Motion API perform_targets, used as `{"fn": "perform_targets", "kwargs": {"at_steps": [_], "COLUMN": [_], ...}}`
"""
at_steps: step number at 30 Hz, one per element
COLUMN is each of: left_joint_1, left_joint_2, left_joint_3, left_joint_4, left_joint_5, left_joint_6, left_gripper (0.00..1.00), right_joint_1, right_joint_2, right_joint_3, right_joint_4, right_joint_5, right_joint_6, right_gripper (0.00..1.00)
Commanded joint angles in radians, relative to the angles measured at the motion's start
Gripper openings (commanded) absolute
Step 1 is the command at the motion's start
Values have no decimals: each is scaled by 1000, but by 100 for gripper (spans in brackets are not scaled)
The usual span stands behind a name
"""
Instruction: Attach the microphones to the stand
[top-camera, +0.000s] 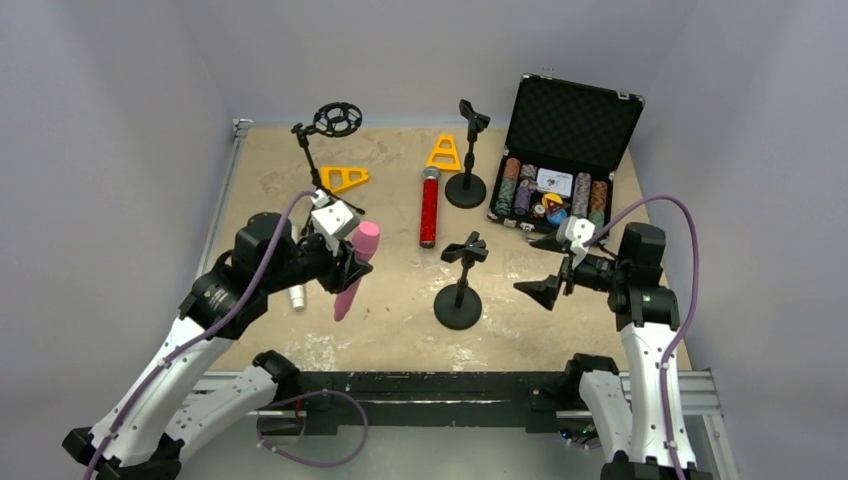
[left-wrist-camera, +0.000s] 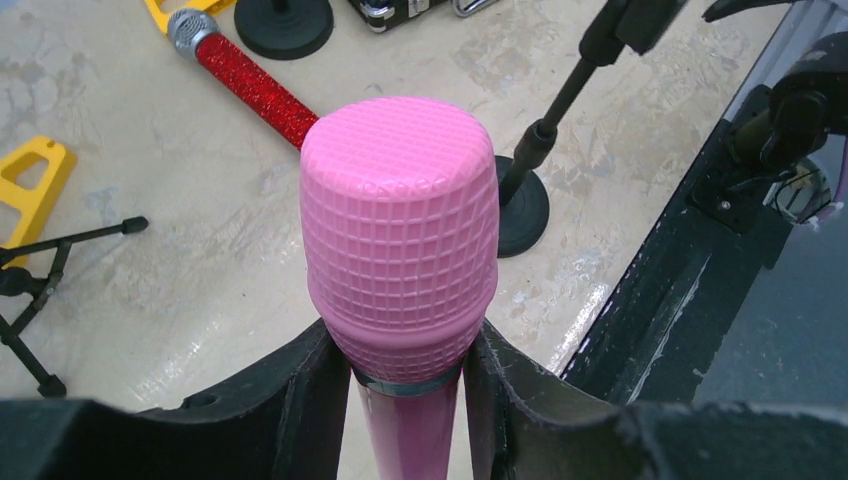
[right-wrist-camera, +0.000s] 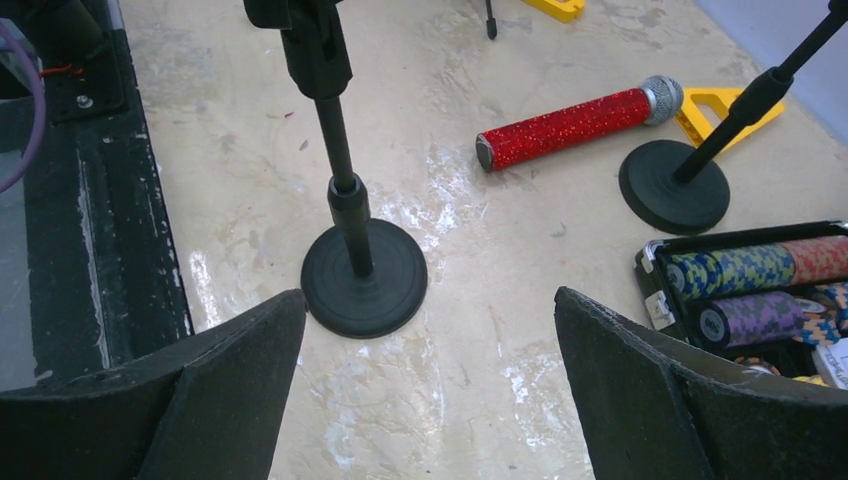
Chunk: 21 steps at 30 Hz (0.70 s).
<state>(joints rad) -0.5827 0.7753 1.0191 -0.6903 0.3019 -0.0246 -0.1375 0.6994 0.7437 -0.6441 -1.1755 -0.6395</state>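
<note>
Two left gripper (left-wrist-camera: 405, 395) fingers (left-wrist-camera: 290, 400) pinch the pink microphone (left-wrist-camera: 400, 220) under its head; you hold something probably light, stiff, slippery; right gripper (right-wrist-camera: 430, 330) stands spread

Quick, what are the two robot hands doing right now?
Left gripper: closed, holding the pink microphone.
Right gripper: open, holding nothing.

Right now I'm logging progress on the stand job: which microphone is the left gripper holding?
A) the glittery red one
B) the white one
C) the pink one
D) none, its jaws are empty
C: the left gripper is shut on the pink microphone just below its head, while the red microphone lies loose on the table.
</note>
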Motion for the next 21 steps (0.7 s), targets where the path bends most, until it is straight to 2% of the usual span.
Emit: {"fn": "perform_targets", "kwargs": {"at_steps": [1,4,11,16,21], "left_joint_1": [4,3,5,5,7], "left_joint_2": [-65,-123,-200,-230,-256], "left_joint_3": [-46,-116,-193,-207,-221], "left_joint_4": [69,117,175,170,185], "left_joint_5": [74,96,123,129,144], "left_joint_6": [132,157,135,131,126], "left_gripper": [0,0,0,0,0], "right_joint_1": [4,4,54,165,278], "right_joint_2": [10,41,195,288,357], "right_joint_3": [78,128,320,444,522], "right_joint_4": [-120,-311,-582,-566,-396], "right_joint_5": [-37,-24,-93,-105,-6], "right_joint_6": [-232,-516,-795,-735,-499], "right_gripper": [98,99,99,99,98]}}
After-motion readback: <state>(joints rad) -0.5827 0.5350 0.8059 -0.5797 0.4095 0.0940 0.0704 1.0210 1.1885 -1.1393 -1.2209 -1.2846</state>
